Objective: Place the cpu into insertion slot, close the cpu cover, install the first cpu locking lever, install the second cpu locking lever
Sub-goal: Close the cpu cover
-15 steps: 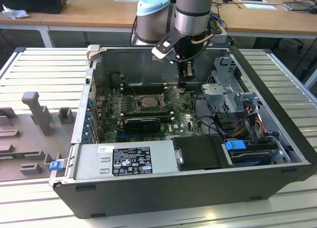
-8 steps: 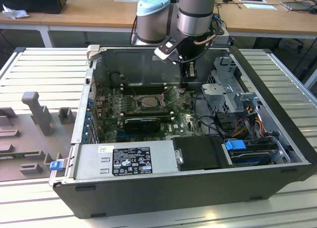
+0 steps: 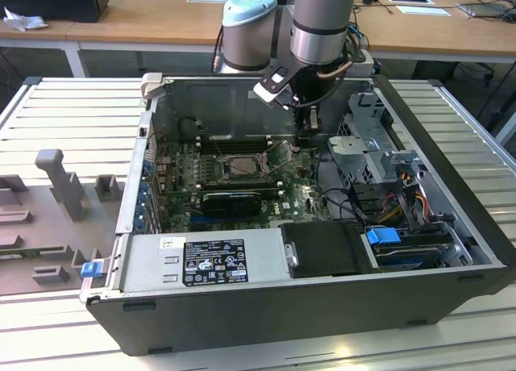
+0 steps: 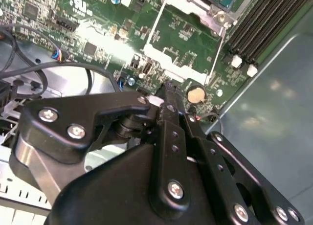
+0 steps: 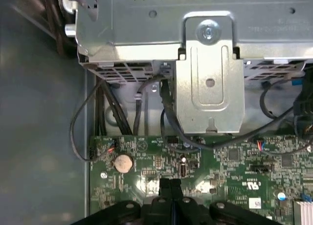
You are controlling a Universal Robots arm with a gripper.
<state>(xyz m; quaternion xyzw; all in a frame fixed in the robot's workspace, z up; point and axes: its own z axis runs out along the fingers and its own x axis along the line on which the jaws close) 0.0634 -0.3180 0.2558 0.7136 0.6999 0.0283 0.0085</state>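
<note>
Exterior view: your fingers (image 3: 310, 122) hung near the insertion slot (image 3: 239, 166), toward the exterior view's right of it. Second wrist view had them pinched together, empty, and the first wrist view agreed. I'd have guessed the cpu cover was thin, stiff and light, so push its free edge.

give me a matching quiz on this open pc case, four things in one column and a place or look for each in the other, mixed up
Things:
1. insertion slot
2. coin cell battery
3. power supply
4. gripper

Place or look:
A. silver box along the case wall nearest the exterior camera
B. black, shut, poised over the motherboard edge
C. square, silver-rimmed
D. round pale disc

Pairs: 1-C, 2-D, 3-A, 4-B
</note>
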